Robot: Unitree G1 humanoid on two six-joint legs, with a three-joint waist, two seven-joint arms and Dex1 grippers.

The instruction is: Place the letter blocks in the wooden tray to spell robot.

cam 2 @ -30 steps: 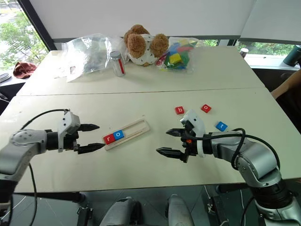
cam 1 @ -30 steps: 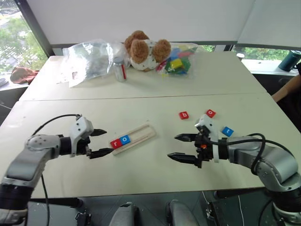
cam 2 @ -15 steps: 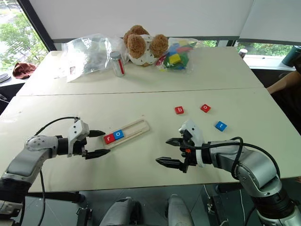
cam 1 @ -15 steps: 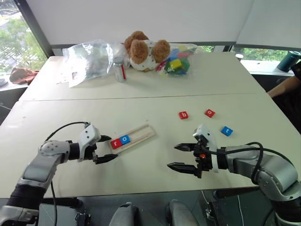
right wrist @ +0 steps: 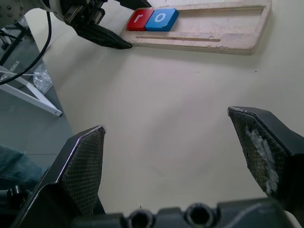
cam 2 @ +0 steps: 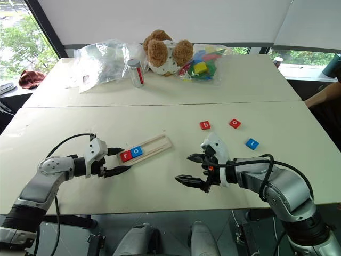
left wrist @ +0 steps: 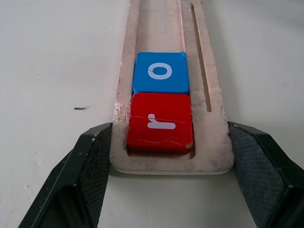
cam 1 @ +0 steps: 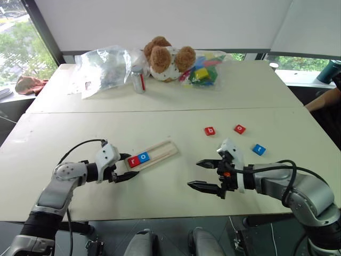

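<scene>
Five letter blocks lie on the worktop [cam 1: 176, 106]: three red, the "r" [cam 1: 132, 161], the "b" [cam 1: 210, 130] and an "o" [cam 1: 240, 128], and two blue, an "o" [cam 1: 143, 157] and the "t" [cam 1: 259, 149]. Two sit in the one wooden tray [cam 1: 160, 152] just ahead of the left tool [cam 1: 126, 167]; three lie loose beyond the right tool [cam 1: 205, 175]. At the far edge are one teddy bear [cam 1: 166, 56], one small jar [cam 1: 138, 80] and two plastic bags [cam 1: 104, 66].

Wooden tray [left wrist: 216, 142] far end cut off by top edge in left wrist view. Person's arm [cam 1: 324, 99] cropped at right edge. Can [cam 2: 136, 72] label too small to read — bag [cam 1: 205, 66] contents a colour jumble, toy blocks indistinct.
</scene>
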